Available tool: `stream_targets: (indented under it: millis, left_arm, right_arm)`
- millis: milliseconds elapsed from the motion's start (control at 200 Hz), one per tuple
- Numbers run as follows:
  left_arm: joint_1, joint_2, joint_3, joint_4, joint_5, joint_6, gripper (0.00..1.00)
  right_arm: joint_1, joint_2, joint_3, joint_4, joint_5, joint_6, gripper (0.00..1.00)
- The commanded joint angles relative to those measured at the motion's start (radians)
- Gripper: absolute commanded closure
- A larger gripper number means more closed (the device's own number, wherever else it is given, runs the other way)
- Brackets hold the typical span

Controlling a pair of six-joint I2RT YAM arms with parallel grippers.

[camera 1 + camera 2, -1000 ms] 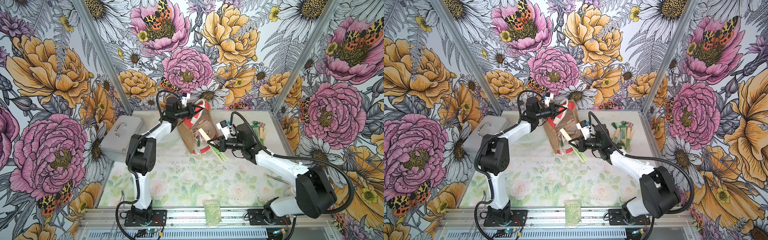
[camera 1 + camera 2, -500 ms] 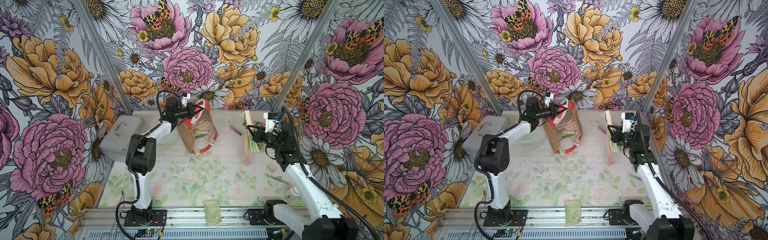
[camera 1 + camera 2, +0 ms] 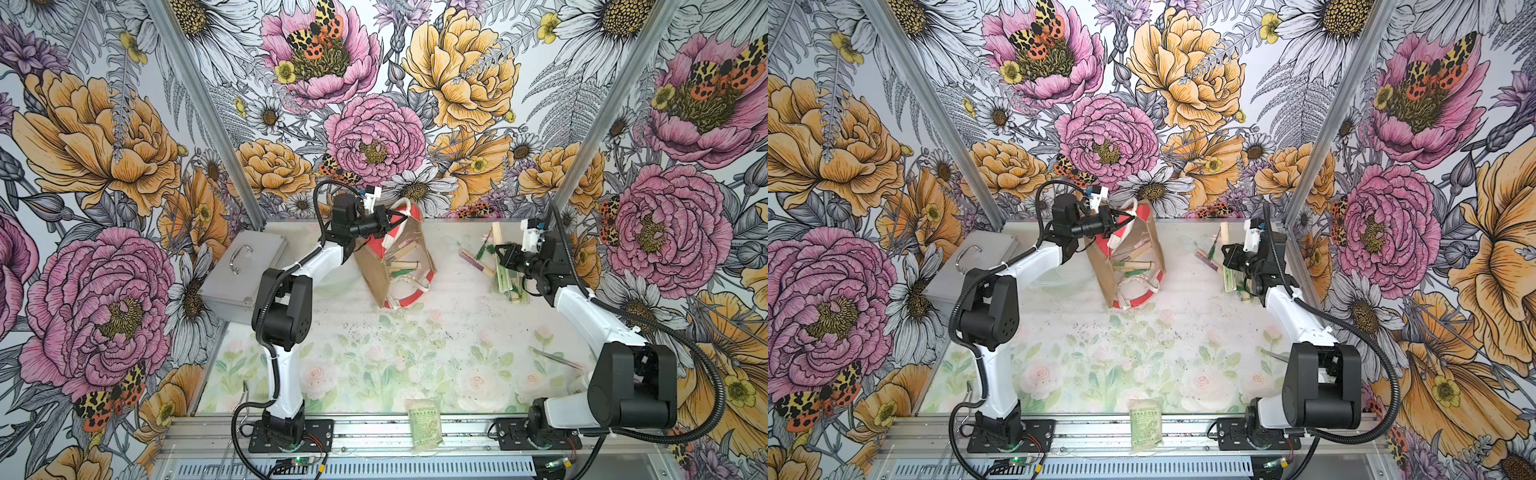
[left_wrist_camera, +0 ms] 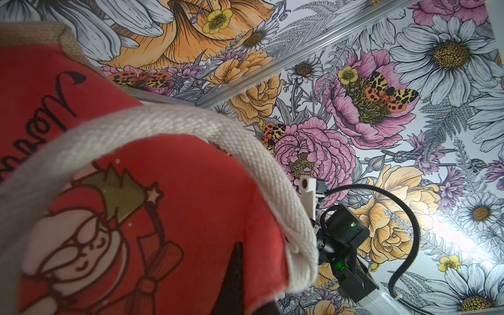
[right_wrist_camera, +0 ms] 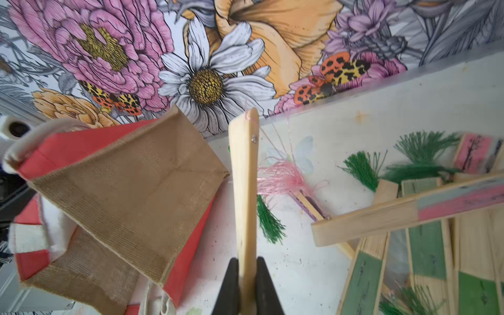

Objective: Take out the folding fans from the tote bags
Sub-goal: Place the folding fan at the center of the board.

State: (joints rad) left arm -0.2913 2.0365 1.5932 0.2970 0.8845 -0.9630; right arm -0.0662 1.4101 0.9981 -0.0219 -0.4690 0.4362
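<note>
The right hand (image 5: 246, 263) is clamping a green-tasselled fan (image 5: 242, 177) above the far-right pile (image 5: 425, 245); released askew, it could skid off. The left hand (image 3: 390, 218) is gripping the tilted tote bag (image 3: 374, 272), at least 2 fans (image 3: 402, 266) inside.

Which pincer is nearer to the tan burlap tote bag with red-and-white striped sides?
Left. The left pincer is shut on the tan burlap tote bag itself, at its raised end. The right pincer is well apart from it, shut on a pale wooden folding fan.
</note>
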Motion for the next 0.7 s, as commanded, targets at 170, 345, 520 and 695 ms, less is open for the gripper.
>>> stream_targets:
  millis: [170,345,520,695]
  left_arm:
    - [-0.001,-0.033,0.004,0.07,0.028,-0.006,1.0]
    - [-0.003,-0.033,0.002,0.077,0.03,-0.011,1.0]
    - [-0.001,-0.033,-0.002,0.088,0.031,-0.015,1.0]
    - [0.004,-0.035,-0.018,0.114,0.035,-0.031,1.0]
  right_arm:
    - [0.0,-0.051,0.117,-0.018,-0.063,-0.075,1.0]
    - [-0.007,-0.063,0.13,-0.047,-0.095,-0.123,1.0]
    - [-0.013,-0.08,0.147,-0.084,-0.106,-0.166,1.0]
    - [-0.025,-0.088,0.154,-0.123,-0.085,-0.191,1.0]
